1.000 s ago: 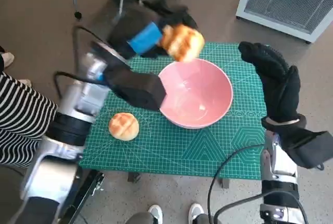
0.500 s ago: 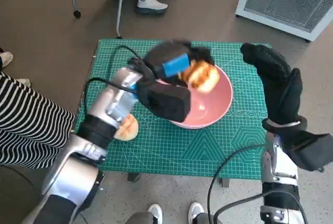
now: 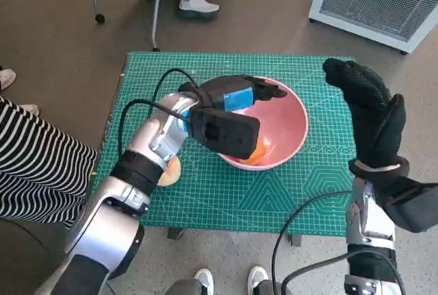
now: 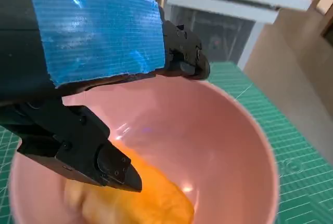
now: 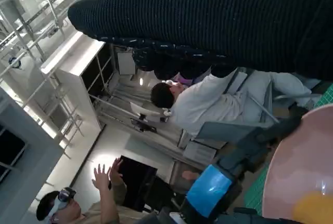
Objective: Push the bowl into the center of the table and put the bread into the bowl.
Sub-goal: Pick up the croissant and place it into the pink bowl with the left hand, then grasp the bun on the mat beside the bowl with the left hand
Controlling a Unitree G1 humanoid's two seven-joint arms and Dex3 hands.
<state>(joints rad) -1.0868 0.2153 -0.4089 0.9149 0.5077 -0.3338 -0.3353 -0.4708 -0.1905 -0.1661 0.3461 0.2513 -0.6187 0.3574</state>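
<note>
Since the earlier frame my left hand (image 3: 239, 95) has dropped from above the far rim down over the bowl (image 3: 291, 131), and the bread (image 3: 259, 151) it carried now lies inside, on the bowl's near side. I see its fingers spread above the bread, holding nothing. The green mat (image 3: 226, 192) covers the table, its printed grid too small for me to read any writing. The pink bowl sits near the middle of it. My right hand (image 3: 369, 113) is raised at the right edge, fingers together and empty. A second bread roll (image 3: 169, 170) rests at the near left, half hidden by my forearm.
</note>
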